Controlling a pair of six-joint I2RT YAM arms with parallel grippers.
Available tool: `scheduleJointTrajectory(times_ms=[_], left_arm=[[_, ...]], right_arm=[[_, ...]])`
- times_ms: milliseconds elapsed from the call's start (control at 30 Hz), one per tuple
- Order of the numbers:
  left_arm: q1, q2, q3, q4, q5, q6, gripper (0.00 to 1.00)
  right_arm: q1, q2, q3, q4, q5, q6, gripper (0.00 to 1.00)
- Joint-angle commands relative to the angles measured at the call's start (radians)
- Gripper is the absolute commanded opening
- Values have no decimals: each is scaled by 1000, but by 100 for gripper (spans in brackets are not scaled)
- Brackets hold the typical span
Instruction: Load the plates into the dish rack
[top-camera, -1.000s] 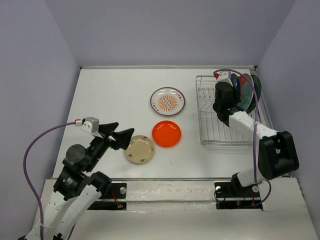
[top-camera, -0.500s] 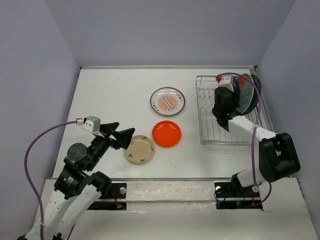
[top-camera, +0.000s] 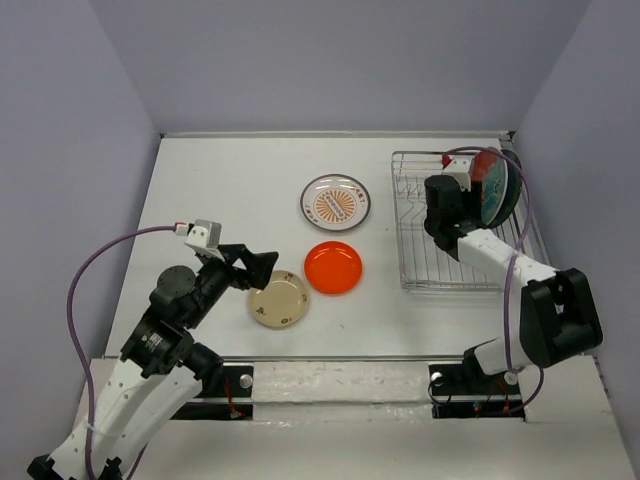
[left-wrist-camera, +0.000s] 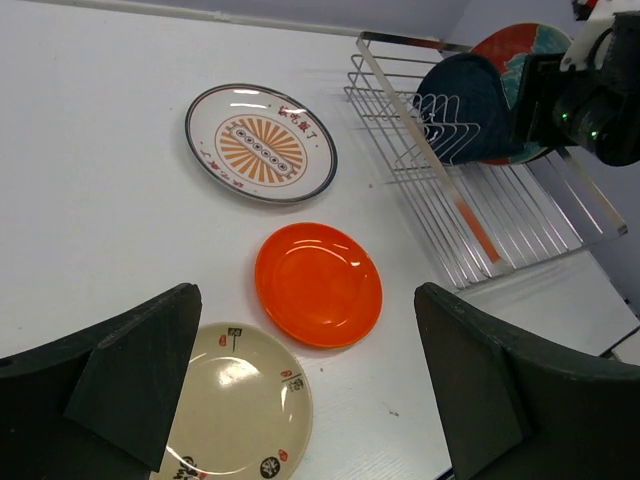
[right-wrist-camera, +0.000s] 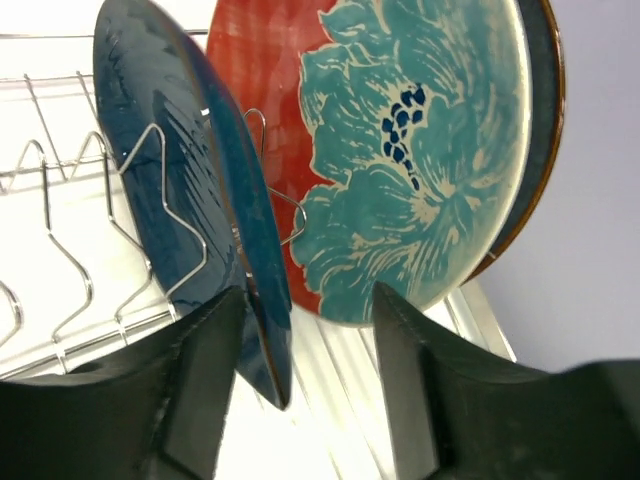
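Three plates stand on edge in the dish rack (top-camera: 450, 250): a dark blue plate (right-wrist-camera: 170, 170), a red-rimmed teal floral plate (right-wrist-camera: 420, 150) and a dark teal-grey plate (right-wrist-camera: 545, 120) behind it. My right gripper (right-wrist-camera: 310, 300) is open. Its fingers straddle the dark blue plate's lower edge, with a clear gap on only one side. On the table lie the white sunburst plate (top-camera: 336, 202), the orange-red plate (top-camera: 333, 267) and the small cream plate (top-camera: 280, 298). My left gripper (left-wrist-camera: 305, 295) hangs open and empty above the cream plate's edge.
The rack's empty wire tines (right-wrist-camera: 60, 230) run to the left of the loaded plates. The rack (left-wrist-camera: 480, 210) sits by the right wall, at the table's back right. The right arm (left-wrist-camera: 590, 100) reaches over the rack's far end.
My right gripper has opened and let go of the dark blue plate, which now stands in the rack. The left arm has shifted right, towards the cream plate.
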Motion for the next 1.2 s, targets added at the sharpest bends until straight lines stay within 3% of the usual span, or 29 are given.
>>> scheduleJointTrajectory(times_ms=[0, 200, 367, 567, 700, 867, 1033, 1167], left_arm=[[-3, 60, 12, 23, -14, -7, 99], [-2, 178, 15, 77, 37, -68, 99], [-2, 303, 21, 179, 45, -146, 99], [-5, 522, 44, 319, -23, -221, 99], [-6, 709, 101, 366, -160, -212, 95], [4, 945, 231, 422, -258, -209, 92], [72, 1157, 385, 402, -234, -177, 91], [158, 1342, 514, 387, -84, -174, 86]], right_arm=[[-1, -129, 121, -198, -15, 209, 68], [-1, -311, 136, -281, -294, 319, 82], [8, -442, 71, -229, -636, 382, 83], [8, -549, -63, -89, -863, 461, 83], [8, -617, -216, 82, -967, 534, 82], [8, -629, -270, 155, -1053, 571, 80], [8, -637, -302, 188, -1098, 608, 78], [8, -663, -310, 190, -1100, 602, 78]])
